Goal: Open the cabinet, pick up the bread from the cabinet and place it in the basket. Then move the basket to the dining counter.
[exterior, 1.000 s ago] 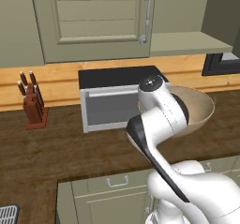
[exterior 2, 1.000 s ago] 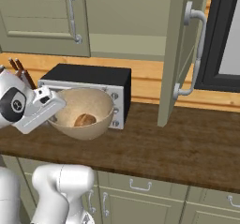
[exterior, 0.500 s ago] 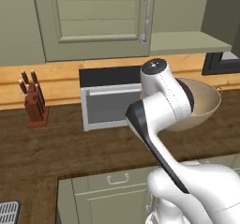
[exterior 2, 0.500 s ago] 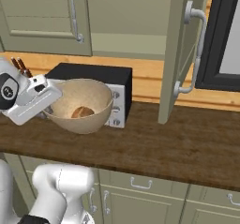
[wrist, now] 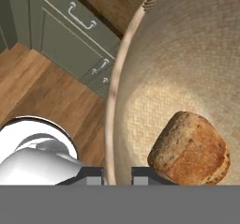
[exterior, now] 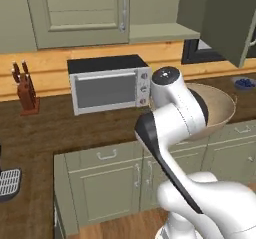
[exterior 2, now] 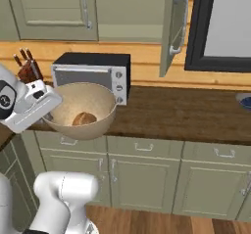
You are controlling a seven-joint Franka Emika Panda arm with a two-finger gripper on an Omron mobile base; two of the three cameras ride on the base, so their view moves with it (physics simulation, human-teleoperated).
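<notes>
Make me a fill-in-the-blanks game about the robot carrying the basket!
1. The bread lies inside the ____.
2. The gripper holds the basket by its ____.
3. The black and silver box on the counter behind the basket is a ____.
4. The cabinet door above the counter hangs ____.

Missing words: basket; rim; toaster oven; open

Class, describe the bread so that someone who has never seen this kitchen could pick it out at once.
Start at the black-and-silver toaster oven on the wood counter. Just in front of it, the tool holds a round tan woven basket by its rim. The bread is the small golden-brown crusty lump lying inside, the only thing in the basket.
</notes>
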